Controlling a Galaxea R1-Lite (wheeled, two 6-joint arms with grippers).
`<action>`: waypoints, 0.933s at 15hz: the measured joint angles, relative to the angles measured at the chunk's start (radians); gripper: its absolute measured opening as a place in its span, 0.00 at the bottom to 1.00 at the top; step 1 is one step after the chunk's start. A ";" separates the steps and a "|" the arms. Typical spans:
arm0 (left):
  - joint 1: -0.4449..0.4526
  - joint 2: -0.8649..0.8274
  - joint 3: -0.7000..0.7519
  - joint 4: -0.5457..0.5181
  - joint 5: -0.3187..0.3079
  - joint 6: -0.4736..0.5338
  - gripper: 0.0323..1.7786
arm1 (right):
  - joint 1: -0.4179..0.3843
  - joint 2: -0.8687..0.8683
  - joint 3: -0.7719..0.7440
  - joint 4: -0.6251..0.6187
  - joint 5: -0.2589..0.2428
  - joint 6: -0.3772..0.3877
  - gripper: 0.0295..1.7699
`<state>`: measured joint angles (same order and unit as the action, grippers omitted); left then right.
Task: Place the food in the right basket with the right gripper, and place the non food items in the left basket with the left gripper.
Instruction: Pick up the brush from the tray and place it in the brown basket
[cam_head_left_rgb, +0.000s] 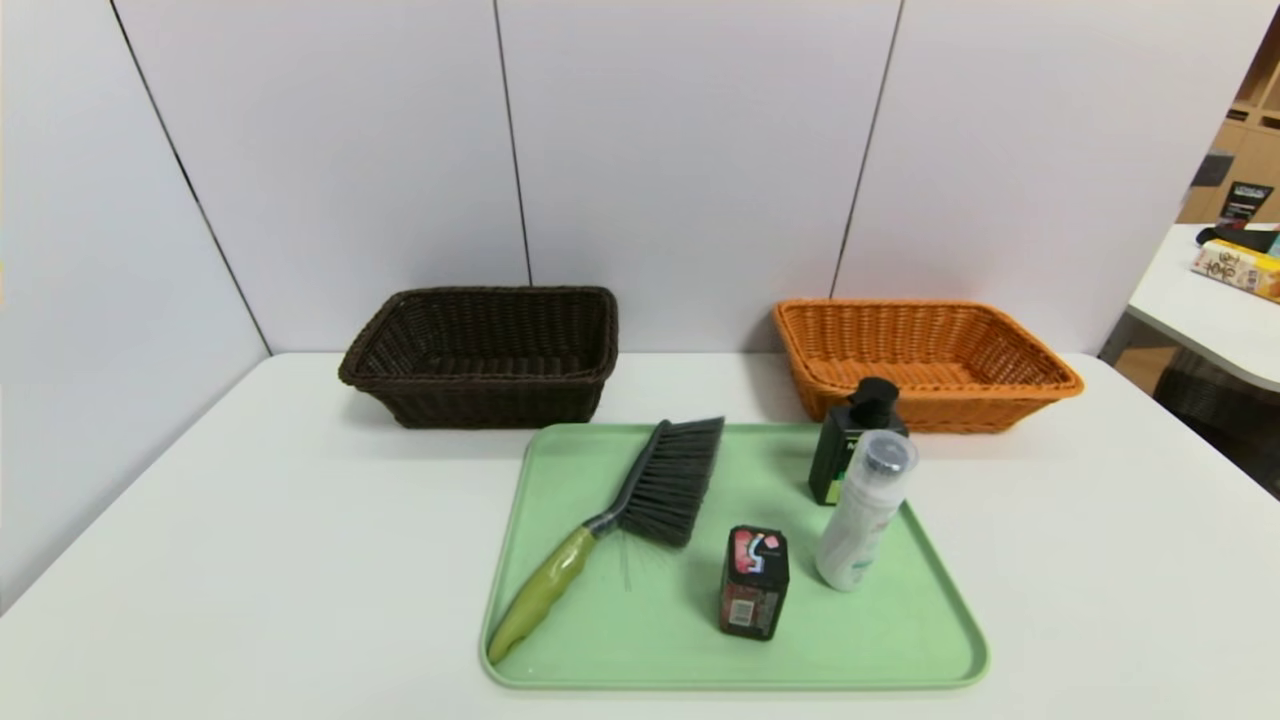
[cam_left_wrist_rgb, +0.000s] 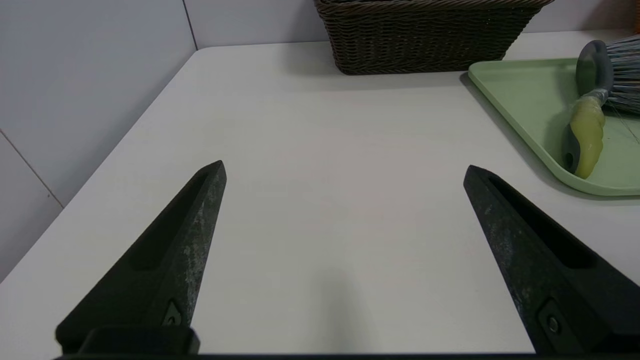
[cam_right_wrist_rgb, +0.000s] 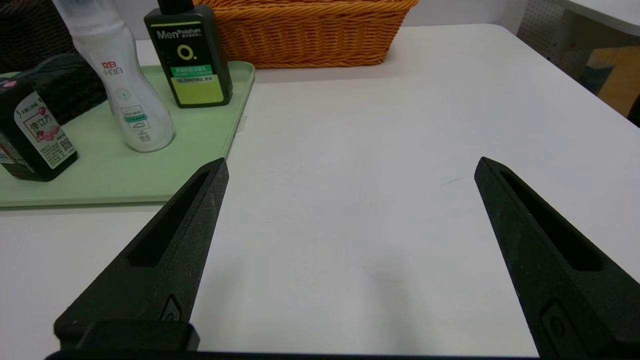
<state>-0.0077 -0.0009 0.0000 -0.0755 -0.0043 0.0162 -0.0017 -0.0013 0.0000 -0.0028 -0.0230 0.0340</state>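
No item has been sorted yet: both baskets look empty, and all four items sit on the pale green tray (cam_head_left_rgb: 920, 640). Our left gripper (cam_left_wrist_rgb: 345, 172) hovers over bare table beside the tray's left edge, jaws wide apart and empty; our right gripper (cam_right_wrist_rgb: 350, 167) hovers likewise off the tray's right edge, also spread and empty. We judge the first pick to be the step in hand. The food (cam_head_left_rgb: 753, 582) — a small, boxy black packet standing upright near the tray's front — calls for a right-arm reach inward, then a carry to the shallow orange wicker right basket (cam_head_left_rgb: 925, 362). The brush (cam_head_left_rgb: 620, 525), lying flat with a lime handle and splayed grey bristles, the smooth white bottle (cam_head_left_rgb: 864, 512) and the dark green pump bottle (cam_head_left_rgb: 850, 445) belong in the deeper dark brown woven left basket (cam_head_left_rgb: 485, 352).
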 joint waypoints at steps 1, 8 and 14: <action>0.000 0.000 0.000 0.000 0.000 0.000 0.95 | 0.000 0.000 0.000 0.000 0.000 0.000 0.96; 0.000 0.000 -0.015 0.028 -0.007 0.007 0.95 | 0.000 0.000 -0.005 0.008 -0.001 -0.005 0.96; 0.000 0.024 -0.251 0.288 -0.026 0.005 0.95 | 0.000 0.003 -0.146 0.173 0.027 0.022 0.96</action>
<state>-0.0077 0.0230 -0.2506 0.2121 -0.0306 0.0215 -0.0017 0.0019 -0.1462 0.1698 0.0036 0.0562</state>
